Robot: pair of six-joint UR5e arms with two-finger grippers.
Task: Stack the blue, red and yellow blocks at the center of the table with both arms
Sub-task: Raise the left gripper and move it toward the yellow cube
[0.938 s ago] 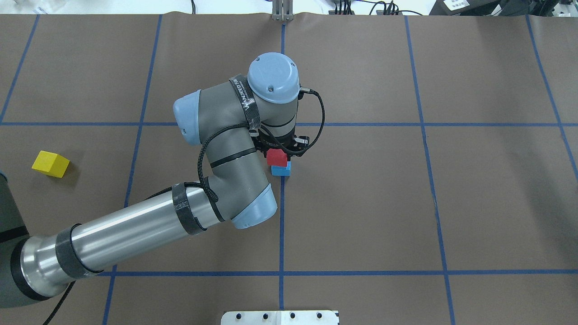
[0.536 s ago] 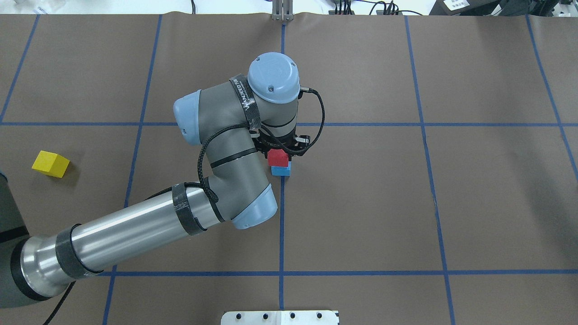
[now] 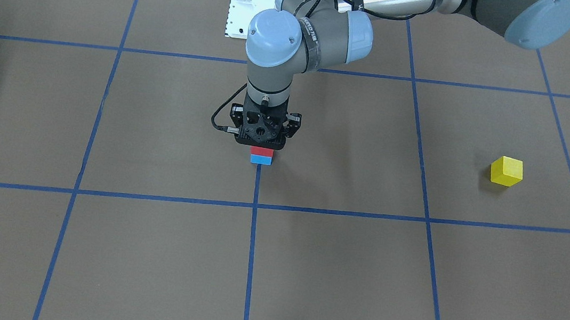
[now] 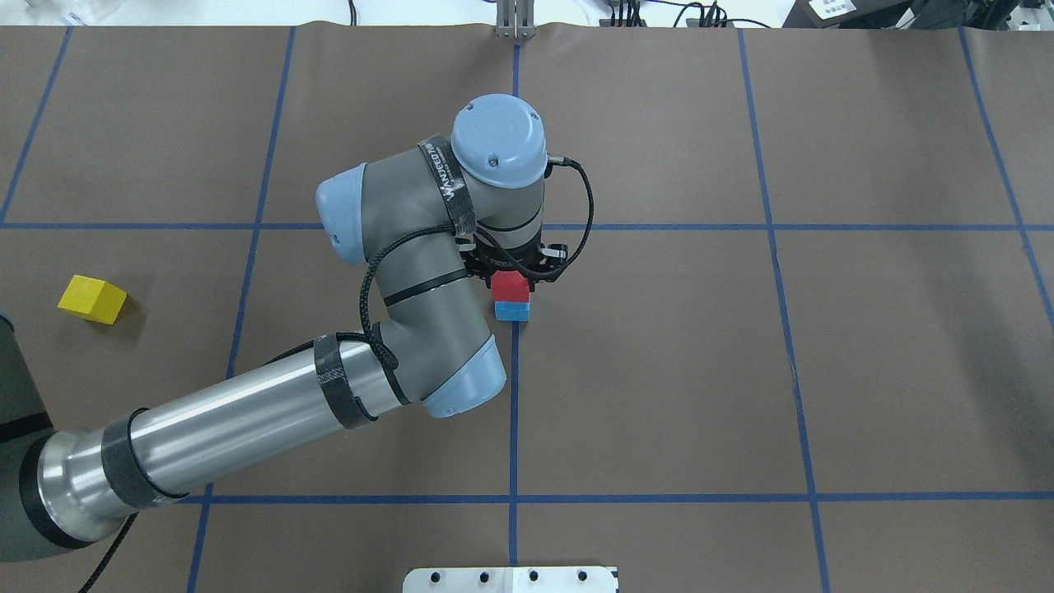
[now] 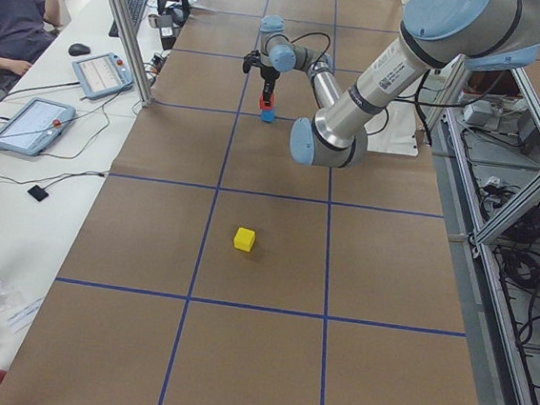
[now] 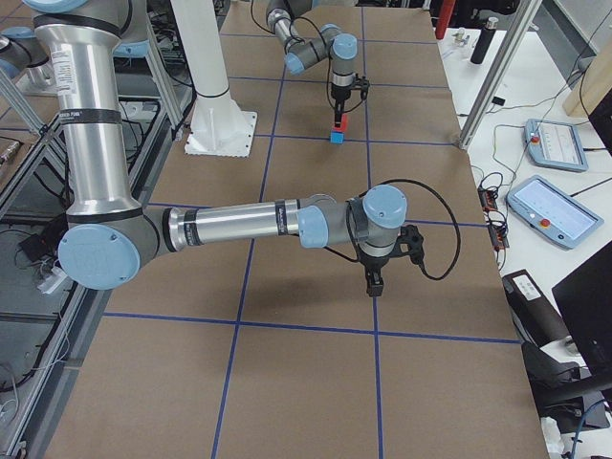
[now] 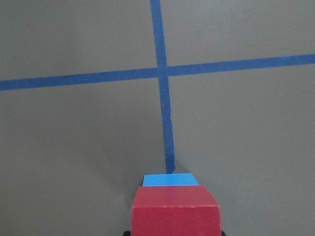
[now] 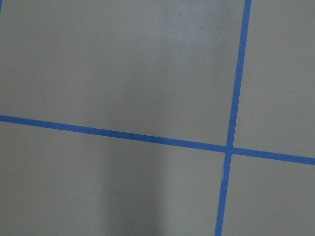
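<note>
The left gripper points straight down at the middle of the table. Its claw is clamped on the red block. The red block sits right over the blue block, and their sides line up. It looks like they touch, but the seam is too thin for me to be sure. The blue block rests on the middle tape line, just beside a spot where two lines cross.

The yellow block lies flat on the robot's left side, well apart from the stack. The left arm's big elbow hangs over the table.

The right gripper hangs over the table on the robot's right side, pointing down. I cannot tell if its claw is open or closed.

Wide brown paper spreads all around the stack, cut into big squares by the blue tape. The robot's white base plate sits at the near edge. Past the far edge is a white desk with tablets, and a person sits there.
</note>
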